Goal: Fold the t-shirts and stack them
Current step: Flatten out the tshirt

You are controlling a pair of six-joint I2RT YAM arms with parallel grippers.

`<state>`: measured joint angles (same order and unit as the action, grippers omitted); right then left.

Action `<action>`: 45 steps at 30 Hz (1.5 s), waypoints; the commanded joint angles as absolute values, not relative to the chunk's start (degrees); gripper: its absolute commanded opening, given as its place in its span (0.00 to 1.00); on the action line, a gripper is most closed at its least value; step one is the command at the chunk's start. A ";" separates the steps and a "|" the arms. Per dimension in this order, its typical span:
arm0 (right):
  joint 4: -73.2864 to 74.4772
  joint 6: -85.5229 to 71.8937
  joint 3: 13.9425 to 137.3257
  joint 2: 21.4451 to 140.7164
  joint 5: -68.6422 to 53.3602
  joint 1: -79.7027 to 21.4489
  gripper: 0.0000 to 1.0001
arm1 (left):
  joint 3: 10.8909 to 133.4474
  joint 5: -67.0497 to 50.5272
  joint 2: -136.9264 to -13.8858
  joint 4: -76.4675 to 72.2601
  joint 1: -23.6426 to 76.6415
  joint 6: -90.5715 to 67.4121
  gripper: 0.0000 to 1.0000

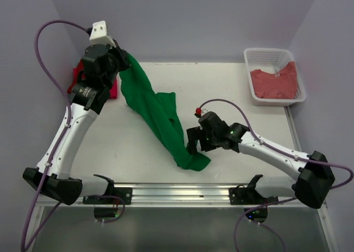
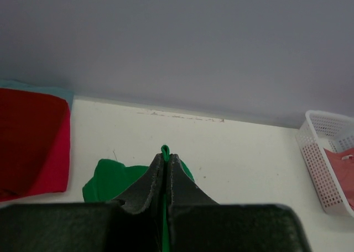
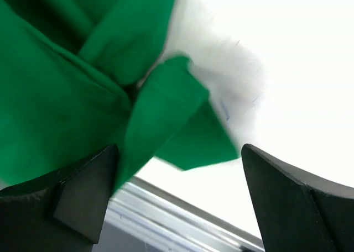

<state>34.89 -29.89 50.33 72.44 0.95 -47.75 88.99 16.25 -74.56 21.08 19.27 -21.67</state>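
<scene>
Holding the green shirt (image 1: 157, 116) lengthwise
Left gripper (image 2: 166, 155) pinches its far end; right gripper (image 3: 180, 158) gapes, empty, at the near end.

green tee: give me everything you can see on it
The green t-shirt is bright, plain, soft cloth, bunched into a long strip running diagonally across the table. Its far end is pinched in the shut left gripper, with a small tip poking out past it. Its near end lies in folds by the table's near edge, inside the open right gripper. No sleeves or collar can be told apart.
</scene>
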 commanded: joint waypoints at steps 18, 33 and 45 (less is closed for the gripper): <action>23.03 -30.23 69.62 104.24 13.19 -45.53 0.61 | 84.46 15.46 -68.82 24.26 19.34 -20.57 0.00; 7.94 -36.83 43.43 86.67 -25.50 -48.95 0.48 | 83.76 16.79 -70.66 23.47 19.34 -20.30 0.00; -1.15 -31.20 47.63 89.99 -39.64 -59.84 0.60 | 83.50 17.40 -71.02 24.17 19.34 -20.65 0.00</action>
